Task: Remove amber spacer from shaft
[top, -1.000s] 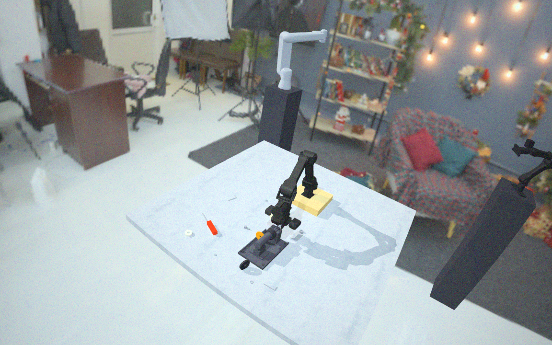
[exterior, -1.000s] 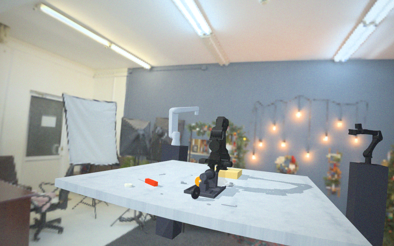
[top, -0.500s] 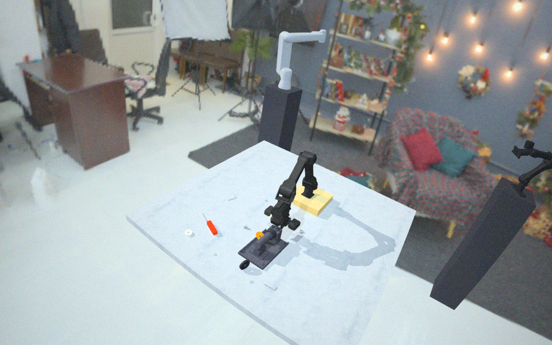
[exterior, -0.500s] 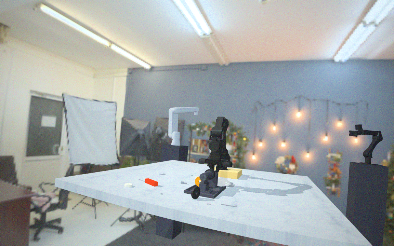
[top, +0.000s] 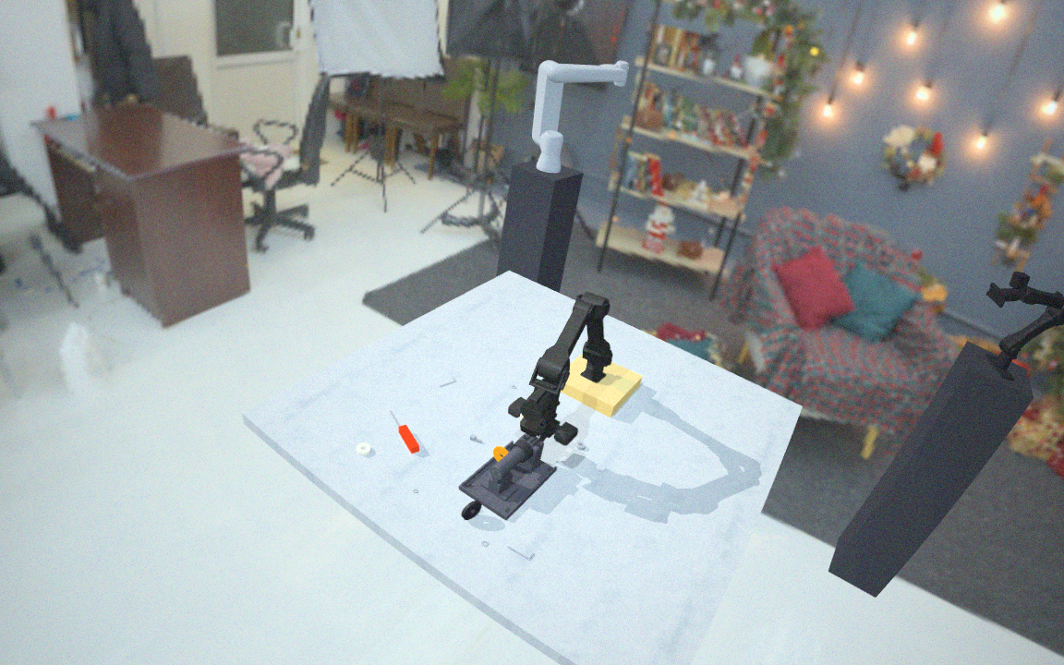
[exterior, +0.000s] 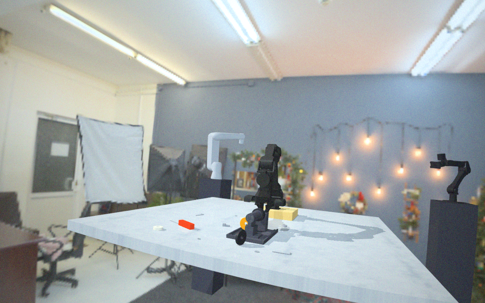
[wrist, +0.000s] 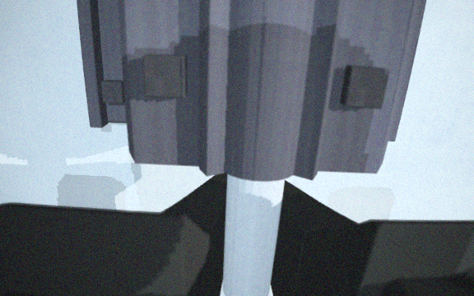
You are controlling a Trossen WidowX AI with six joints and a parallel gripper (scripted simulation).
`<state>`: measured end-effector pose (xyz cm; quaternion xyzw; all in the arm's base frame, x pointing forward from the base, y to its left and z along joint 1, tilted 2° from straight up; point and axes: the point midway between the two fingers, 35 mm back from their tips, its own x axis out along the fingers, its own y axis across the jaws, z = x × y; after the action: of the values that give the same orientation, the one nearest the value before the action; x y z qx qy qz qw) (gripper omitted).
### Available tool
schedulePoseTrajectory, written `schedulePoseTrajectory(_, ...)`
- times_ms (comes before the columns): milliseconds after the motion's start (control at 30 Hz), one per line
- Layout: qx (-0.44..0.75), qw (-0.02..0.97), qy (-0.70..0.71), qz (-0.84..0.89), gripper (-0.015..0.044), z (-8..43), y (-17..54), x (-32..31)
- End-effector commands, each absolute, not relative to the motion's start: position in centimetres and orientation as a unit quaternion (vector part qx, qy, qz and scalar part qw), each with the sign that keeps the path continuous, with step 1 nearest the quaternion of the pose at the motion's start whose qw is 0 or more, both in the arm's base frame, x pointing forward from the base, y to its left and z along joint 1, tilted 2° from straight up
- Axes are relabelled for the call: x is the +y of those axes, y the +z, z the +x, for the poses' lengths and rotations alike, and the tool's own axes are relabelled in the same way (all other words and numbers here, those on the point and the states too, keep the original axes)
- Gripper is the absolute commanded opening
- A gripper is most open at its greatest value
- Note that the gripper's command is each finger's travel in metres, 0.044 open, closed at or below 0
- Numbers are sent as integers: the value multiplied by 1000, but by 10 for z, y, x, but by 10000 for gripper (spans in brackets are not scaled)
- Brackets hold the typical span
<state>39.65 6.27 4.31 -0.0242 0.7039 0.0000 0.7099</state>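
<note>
- I have my claw [top: 539, 440] [exterior: 267, 207] [wrist: 246, 180] closed on the smooth pale shaft [wrist: 252, 247], with one black finger on each side, at 9 o'clock and 3 o'clock in the wrist view.
- In that view the shaft runs straight from 6 o'clock up to 12 o'clock, and its top end goes into the big dark housing block [top: 527, 453] [exterior: 256, 216] [wrist: 262, 94].
- I can see bare shaft between the block and the bottom of the view. I cannot make out the amber spacer for sure.
- From above, the block sits on a flat dark plate [top: 469, 486] [exterior: 267, 239] on the white table [top: 312, 396] [exterior: 331, 263].
- Going by the plate's middle in the top view, a bright orange disc [top: 500, 453] [exterior: 242, 223] stands near 12 o'clock, right by the block. I cannot tell if it is a spacer.
- A black wheel [top: 470, 510] [exterior: 241, 237] is at 8 o'clock, just by the plate's edge.
- A red handle [top: 408, 439] [exterior: 186, 224] lies out at 10 o'clock, and a small white ring [top: 366, 449] [exterior: 157, 227] is past it, between 9 and 10.
- My arm stands on a yellow block [top: 614, 398] [exterior: 283, 214] between 1 and 2 o'clock.
</note>
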Motion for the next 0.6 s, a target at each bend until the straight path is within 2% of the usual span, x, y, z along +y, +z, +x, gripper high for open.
schedulePoseTrajectory(0, 701, 713, 0, -25, 0, 400, 44, 63)
schedulePoseTrajectory(567, 701, 713, 0, -25, 0, 404, 44, 63)
